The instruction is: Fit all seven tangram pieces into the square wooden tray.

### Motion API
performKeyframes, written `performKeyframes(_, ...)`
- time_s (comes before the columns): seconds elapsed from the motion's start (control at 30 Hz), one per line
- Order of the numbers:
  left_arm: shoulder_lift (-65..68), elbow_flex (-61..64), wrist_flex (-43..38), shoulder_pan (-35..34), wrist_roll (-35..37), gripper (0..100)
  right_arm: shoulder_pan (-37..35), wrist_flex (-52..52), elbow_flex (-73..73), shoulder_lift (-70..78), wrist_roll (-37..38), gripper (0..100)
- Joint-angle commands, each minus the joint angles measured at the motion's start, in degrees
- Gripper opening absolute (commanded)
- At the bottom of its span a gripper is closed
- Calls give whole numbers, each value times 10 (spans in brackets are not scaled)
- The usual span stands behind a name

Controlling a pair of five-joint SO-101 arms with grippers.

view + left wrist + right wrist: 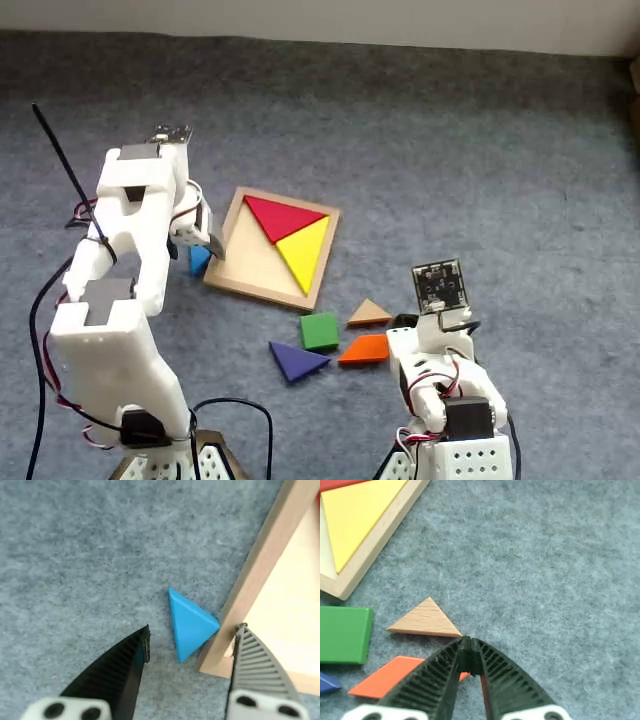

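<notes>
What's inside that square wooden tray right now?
A red triangle and a yellow triangle, touching; the rest of the tray floor is bare wood. The left gripper covers a sliver of its edge.

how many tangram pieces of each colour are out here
red triangle: 1
yellow triangle: 1
light blue triangle: 1
green square: 1
plain wood triangle: 1
orange piece: 1
purple triangle: 1
total: 7
</notes>
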Motion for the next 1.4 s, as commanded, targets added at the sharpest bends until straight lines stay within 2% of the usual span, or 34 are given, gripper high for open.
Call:
performKeyframes(0.0,-41,-14,-1,-10,-3,261,0,-13,80,-4,-1,5)
performKeyframes(0.33,-40,-95,52,-18,1,262,0,-13,80,-4,-1,5)
performKeyframes(0.57,-17,-82,29,-17,1,263,0,-13,80,-4,-1,5)
performKeyframes(0.87,65,-94,12,16,1,260,0,-13,80,-4,-1,5)
performKeyframes(1.13,64,-98,79,91,16,259,0,-13,80,-4,-1,5)
performKeyframes(1.37,68,-99,75,51,12,259,0,-13,80,-4,-1,5)
